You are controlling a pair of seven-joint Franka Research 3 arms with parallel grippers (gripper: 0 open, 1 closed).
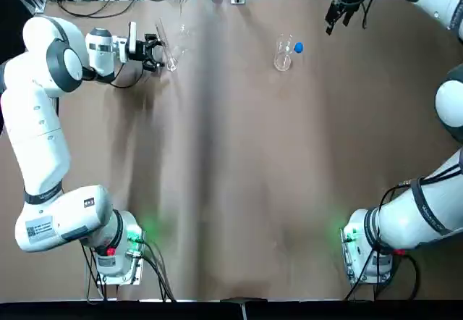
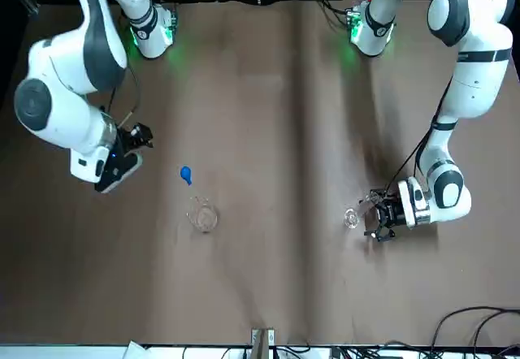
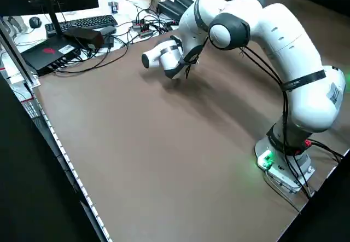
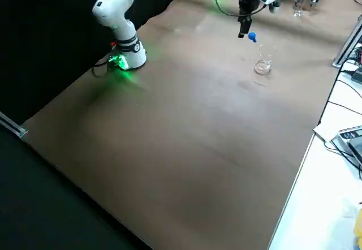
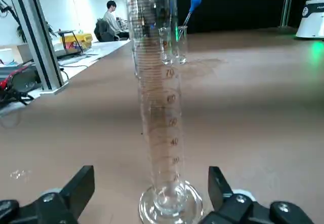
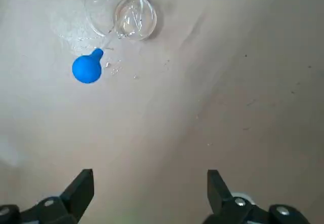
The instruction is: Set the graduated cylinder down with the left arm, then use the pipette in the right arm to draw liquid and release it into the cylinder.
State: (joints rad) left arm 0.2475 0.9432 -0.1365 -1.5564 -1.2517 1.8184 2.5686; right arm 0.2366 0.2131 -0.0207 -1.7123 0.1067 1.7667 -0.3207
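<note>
Your left hand (image 5: 151, 193), fingers spread, flanks the upright graduated cylinder (image 5: 159, 107) at centre frame; your right hand (image 6: 150, 196) hovers open above the beaker (image 6: 121, 13) and pipette (image 6: 89, 67).

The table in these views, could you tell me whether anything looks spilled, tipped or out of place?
Small drops of liquid are spilled on the table by the beaker. The slim clear glass graduated cylinder stands upright between the open left gripper fingers. The blue-bulbed pipette leans in the short clear beaker. The open right gripper hovers nearby.

Robotics lab: keyboard (image 3: 82, 22), cables (image 3: 117, 47), glassware.
</note>
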